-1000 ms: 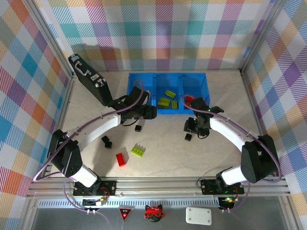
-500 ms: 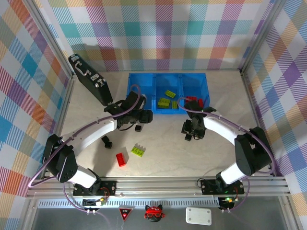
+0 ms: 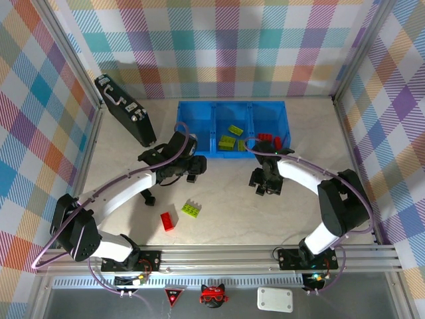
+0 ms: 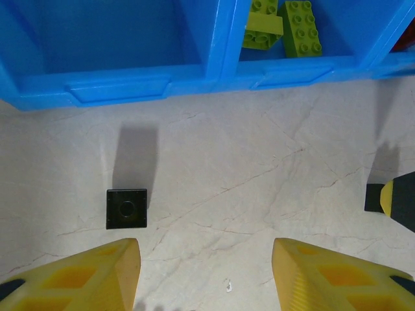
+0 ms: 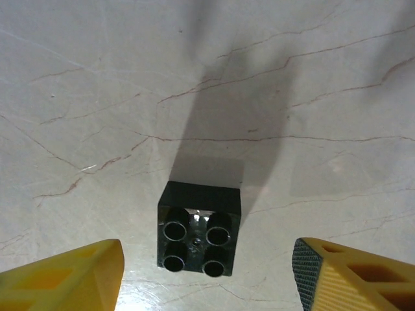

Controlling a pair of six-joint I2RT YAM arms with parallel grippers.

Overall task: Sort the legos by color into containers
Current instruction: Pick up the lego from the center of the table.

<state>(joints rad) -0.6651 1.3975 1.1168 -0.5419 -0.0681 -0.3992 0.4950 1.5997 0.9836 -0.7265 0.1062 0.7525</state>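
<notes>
Black lego (image 5: 198, 230) (untouched) sits within parted right pincer (image 5: 204, 256).

The tray (image 3: 199, 113), three compartments in a row, stands at the far side of the table (image 3: 312, 133). Left of the tray lies the case (image 3: 125, 109) (askew to it, just off its left end). In the tray's middle compartment sits a cluster of legos (image 3: 230, 137), and in its right compartment a second cluster (image 3: 267, 139). One cube (image 4: 126, 208) lies near the front of the tray's left compartment. Another cube (image 5: 198, 236) lies before its right compartment. Farther in front of the tray's left half lie a studded brick (image 3: 192, 209) and, left of it, a longer brick (image 3: 168, 221).
</notes>
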